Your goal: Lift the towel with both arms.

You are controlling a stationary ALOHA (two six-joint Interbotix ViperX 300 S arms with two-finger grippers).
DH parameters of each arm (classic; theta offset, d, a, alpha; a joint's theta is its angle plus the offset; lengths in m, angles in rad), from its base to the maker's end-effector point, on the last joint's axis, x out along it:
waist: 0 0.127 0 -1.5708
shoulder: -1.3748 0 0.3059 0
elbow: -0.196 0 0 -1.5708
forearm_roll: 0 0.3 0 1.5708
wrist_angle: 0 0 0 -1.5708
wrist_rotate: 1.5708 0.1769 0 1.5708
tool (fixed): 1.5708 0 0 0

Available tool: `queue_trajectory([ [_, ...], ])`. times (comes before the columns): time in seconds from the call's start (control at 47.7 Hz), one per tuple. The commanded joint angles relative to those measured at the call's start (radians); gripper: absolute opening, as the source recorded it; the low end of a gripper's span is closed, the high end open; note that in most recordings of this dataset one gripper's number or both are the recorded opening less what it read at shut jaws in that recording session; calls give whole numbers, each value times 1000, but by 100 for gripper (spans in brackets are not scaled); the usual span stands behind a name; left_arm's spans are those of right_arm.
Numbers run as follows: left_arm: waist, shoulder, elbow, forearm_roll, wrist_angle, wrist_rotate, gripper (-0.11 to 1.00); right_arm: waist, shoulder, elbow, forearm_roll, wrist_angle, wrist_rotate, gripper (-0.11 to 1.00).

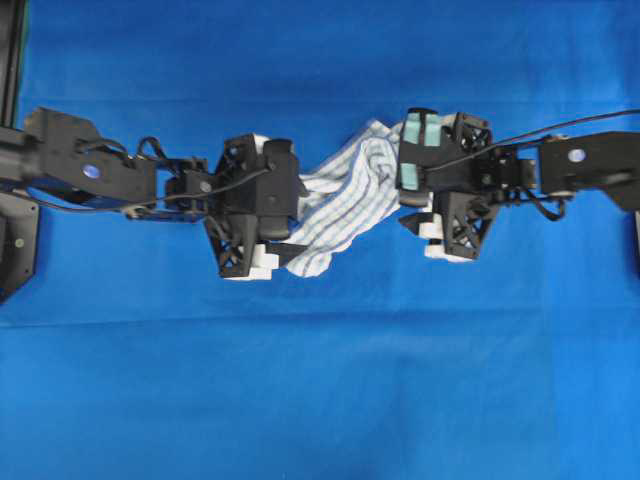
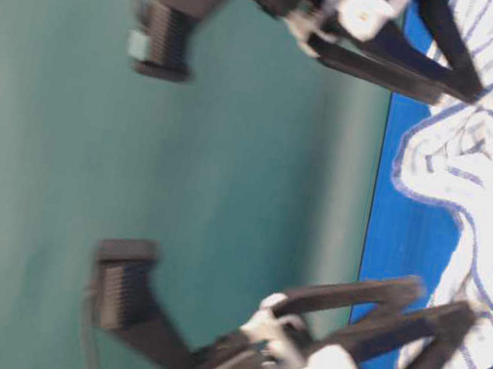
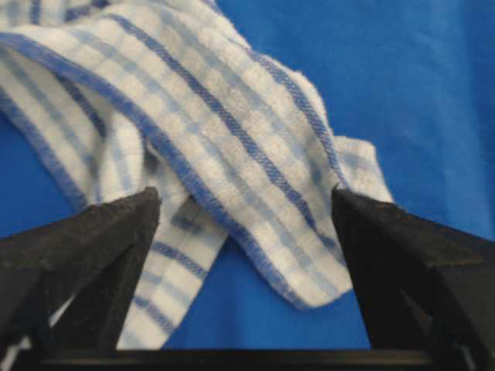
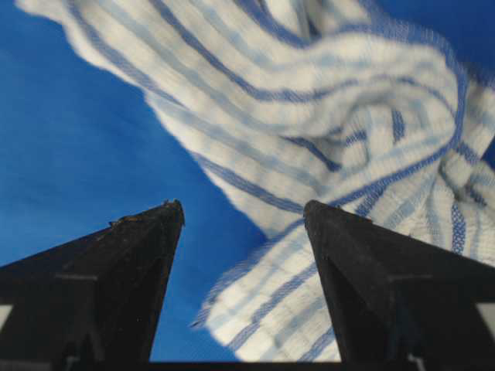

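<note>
Overhead exterior view: the towel (image 1: 345, 205) lies crumpled in a diagonal band on the blue-covered surface (image 1: 320, 380), running from the lower left near the left hand (image 1: 292, 215) up to the right, where it meets the right hand (image 1: 400, 185). The left arm (image 1: 90, 170) reaches in from the left edge and the right arm (image 1: 585, 165), with teal patches near its wrist, from the right edge; the two hands face each other with the cloth between them.

Left wrist view: the left hand's two dark fingers (image 3: 100, 239) are spread wide and released, holding nothing. A folded corner of the towel (image 3: 232, 162) lies on the surface just ahead of them and partly between them, its nearest edge reaching down toward the gap.

Right wrist view: the right hand's fingers (image 4: 139, 255) are likewise spread apart and empty. The towel (image 4: 325, 124) is bunched ahead, and one flap trails down between the fingers, closer to the right-side one. Whether either tip touches the cloth cannot be told.

Table-level view: both hands sit low at the towel (image 2: 486, 179), blurred.
</note>
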Motion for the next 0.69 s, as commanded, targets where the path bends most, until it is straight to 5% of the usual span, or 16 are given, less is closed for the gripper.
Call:
queue_trajectory([
  [0.0, -2, 25, -15, -3, -29, -3, 87, -14, 29, -6, -2, -38, 3, 66],
  [0.419, 5, 100, -18, -5, -38, -2, 80, -34, 115, -3, -14, -106, -2, 63],
  [0.524, 8, 100, -18, -5, -31, -2, 57, -34, 114, -3, -14, -107, -6, 51],
  [0.671, 11, 101, -21, -5, -14, -2, 17, -34, 114, -5, -14, -107, -6, 12],
])
